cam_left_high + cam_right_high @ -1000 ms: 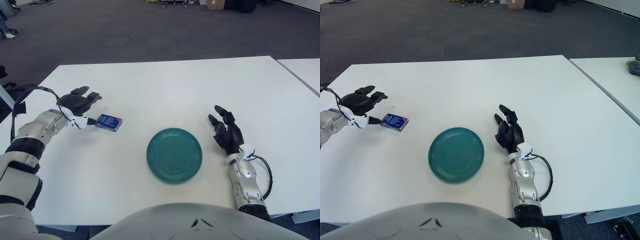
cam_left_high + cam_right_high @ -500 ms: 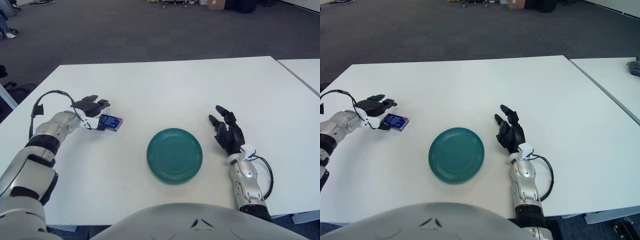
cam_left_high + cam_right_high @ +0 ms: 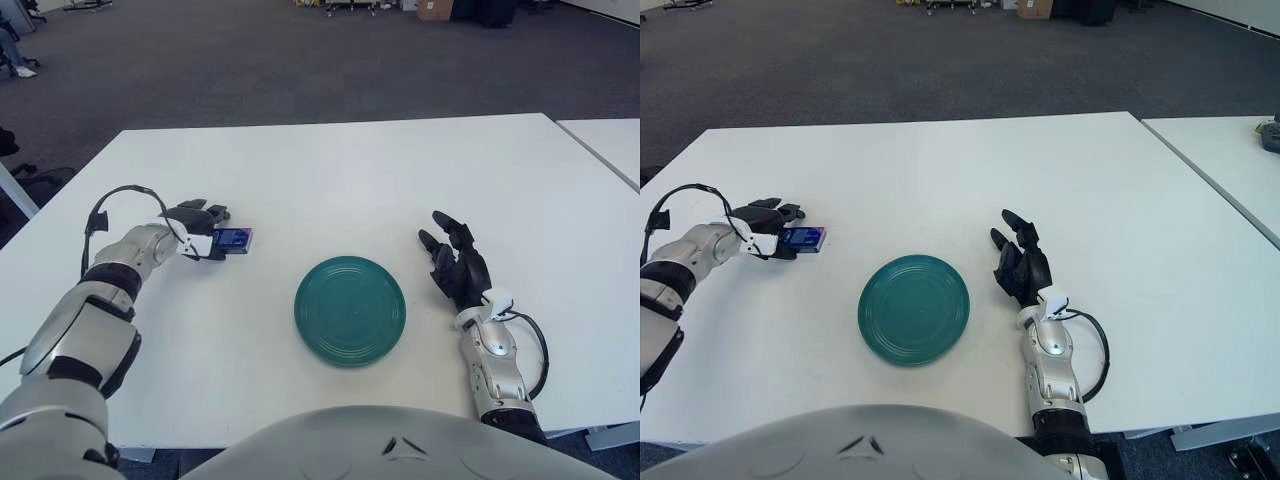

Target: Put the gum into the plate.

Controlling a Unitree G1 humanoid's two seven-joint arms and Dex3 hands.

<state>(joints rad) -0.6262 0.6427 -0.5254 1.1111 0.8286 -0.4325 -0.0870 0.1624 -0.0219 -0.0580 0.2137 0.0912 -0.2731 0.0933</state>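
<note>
The left hand (image 3: 200, 228) has its dark fingers (image 3: 207, 212) open beside one end of the gum (image 3: 233, 238) — a small blue pack with a pale patch on its face, the print on it too small to read. The pack sticks out past the hand toward the middle of the counter (image 3: 330, 170); whether it touches the white top cannot be told. A black cable loops up from the left wrist, and the grey and white forearm runs back to the counter's left edge.

The gum sits well to the left of the plate (image 3: 349, 309) and a little farther from the robot, apart from it. The plate is round, dark teal, with faint concentric rings, and lies flat near the counter's front edge.

The right hand (image 3: 457, 268) rests on the counter just right of the plate, fingers loosely spread and holding nothing, pointing away from the robot.

The counter is plain white and matte; a second white counter (image 3: 1230, 160) stands just beside it on the right, a narrow gap between them. Beyond lies dark grey carpet — at the far wall, a cardboard box (image 3: 432, 9) and dim furniture.
</note>
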